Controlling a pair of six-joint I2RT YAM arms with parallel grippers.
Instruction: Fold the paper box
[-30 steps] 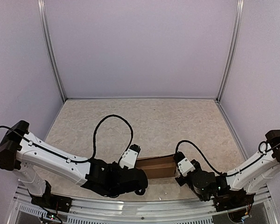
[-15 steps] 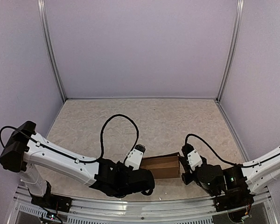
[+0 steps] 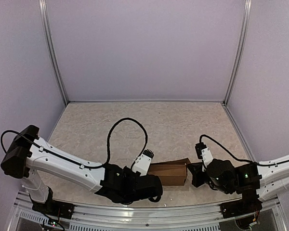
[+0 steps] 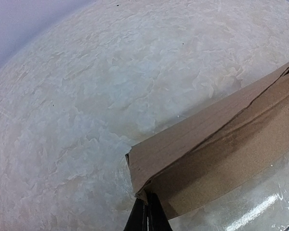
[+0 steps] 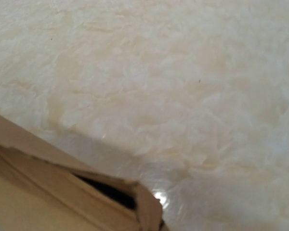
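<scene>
The paper box (image 3: 167, 173) is a plain brown oblong box lying near the table's front edge between my two arms. In the left wrist view the box (image 4: 216, 144) fills the right side, and my left gripper (image 4: 147, 215) is shut on its near lower corner. In the top view my left gripper (image 3: 151, 180) sits at the box's left end and my right gripper (image 3: 192, 175) at its right end. In the right wrist view the box (image 5: 48, 192) shows an open end gap. Its end flap (image 5: 147, 208) covers my right gripper (image 5: 158, 226), of which only a dark sliver shows, closed against the flap.
The beige mottled table top (image 3: 149, 125) stretches behind the box. Lilac walls with metal corner posts (image 3: 55, 57) enclose it. The metal front rail (image 3: 135, 211) runs just below both grippers. The left arm's black cable (image 3: 125, 125) loops over the table.
Both grippers and the box have shifted to the right along the front edge. The right arm has swung further right.
</scene>
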